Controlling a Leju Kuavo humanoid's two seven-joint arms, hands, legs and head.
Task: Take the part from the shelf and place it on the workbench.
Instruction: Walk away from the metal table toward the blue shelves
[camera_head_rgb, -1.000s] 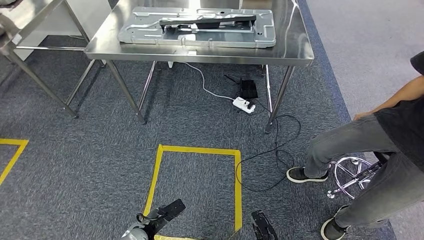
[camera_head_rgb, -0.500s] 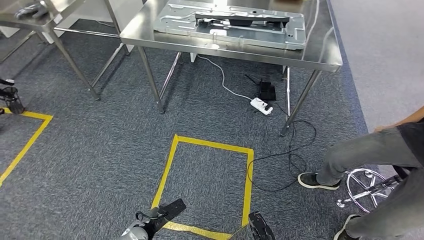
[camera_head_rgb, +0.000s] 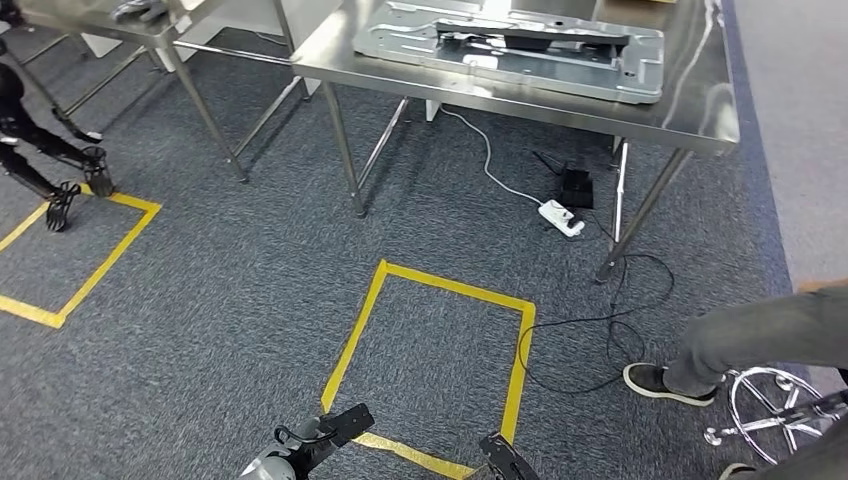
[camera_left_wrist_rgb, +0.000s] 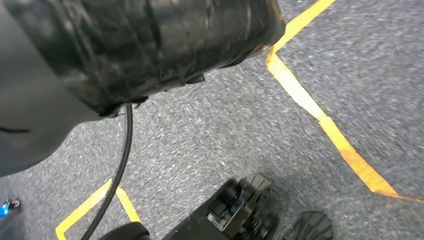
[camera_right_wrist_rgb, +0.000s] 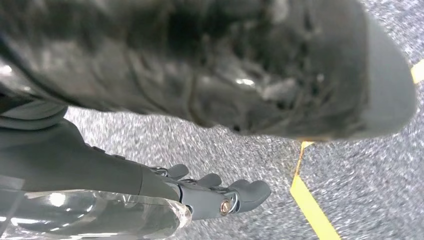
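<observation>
Hands low at the bottom edge of the head view, arms hanging beside the body, probably a walking posture rather than a reach. Left hand (camera_head_rgb: 312, 438) dark, blurred, small; cannot tell whether fingers spread or curled, nothing visibly carried. Right hand (camera_head_rgb: 503, 457) empty, grey fingers (camera_right_wrist_rgb: 220, 192) loosely extended side by side, slightly apart, over carpet.

Task's part not singled out with certainty, and no shelf identifiable. Best candidate: dark elongated piece (camera_head_rgb: 530, 38) lying flat on top of pressed sheet-metal panel (camera_head_rgb: 400, 40), itself flat on steel table (camera_head_rgb: 500, 100), probably the workbench. More small dark items (camera_head_rgb: 140, 10) on second steel table (camera_head_rgb: 215, 30) at the far left, too cut off to name.

Materials: tables brushed stainless, reflective, thin tubular legs with cross braces. Panel pale grey, stamped ribs and holes, rigid, sharp-edged by the look. Carpet (camera_head_rgb: 220, 300) grey, short speckled pile. Yellow tape square (camera_head_rgb: 355, 335) flat on carpet just ahead of the hands, likely a standing mark. White power strip (camera_head_rgb: 560, 217) and loose black cables under the table: trip risk. Person's leg (camera_head_rgb: 760, 335) in grey trousers beside chrome stool base (camera_head_rgb: 780, 400), at the right.
</observation>
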